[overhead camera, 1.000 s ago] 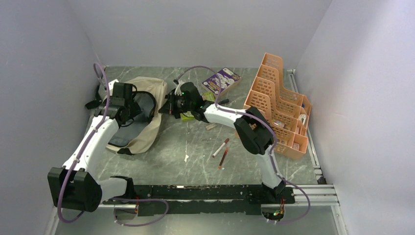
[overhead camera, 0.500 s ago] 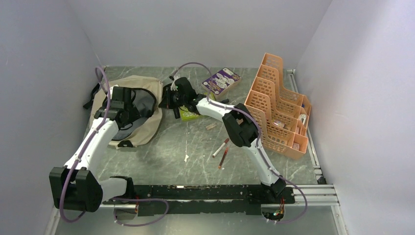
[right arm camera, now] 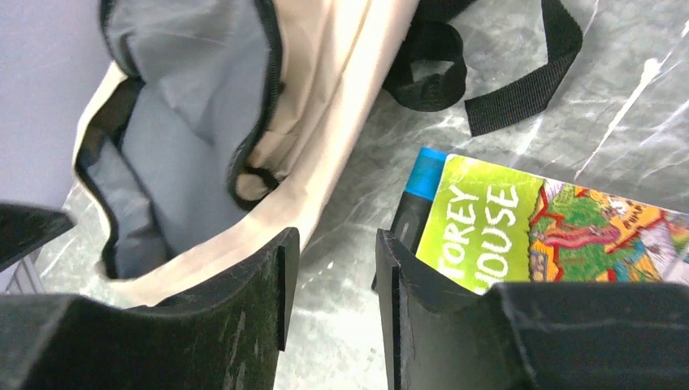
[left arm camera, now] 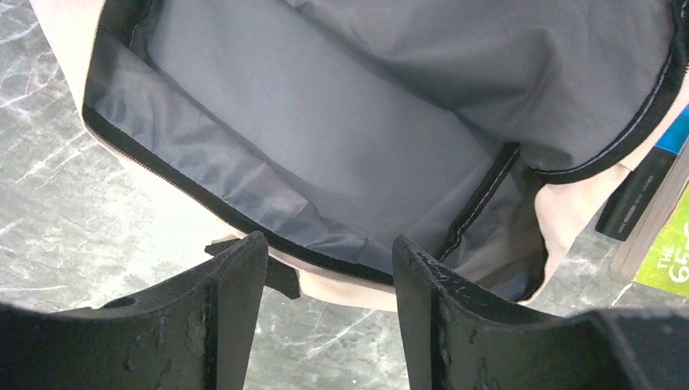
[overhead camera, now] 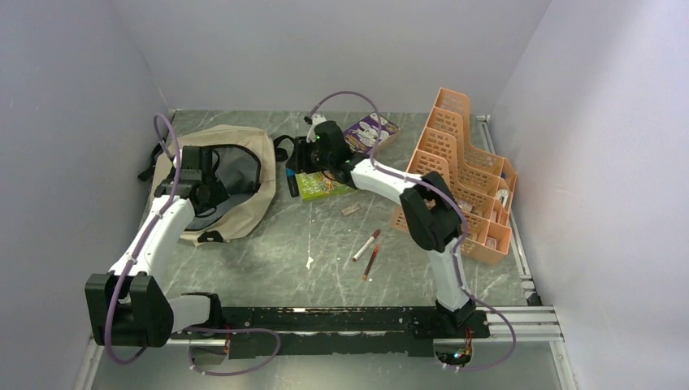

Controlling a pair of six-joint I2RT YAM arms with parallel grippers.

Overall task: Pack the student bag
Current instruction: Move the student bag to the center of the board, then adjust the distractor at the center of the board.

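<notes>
Top view: the right gripper has moved toward 2 o'clock, released, above the green book; the student bag lies at 10 o'clock. Left wrist: the left gripper is parted and empty at the bag's unzipped mouth. Right wrist: jaws apart, empty.

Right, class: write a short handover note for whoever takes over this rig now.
Left gripper: open, at the student bag's unzipped mouth.
Right gripper: open, over the green book lying on the table beside the bag.
Done: bag is open; nothing seen inside.
Left: probably pack the green book, then the purple book and pens.
</notes>
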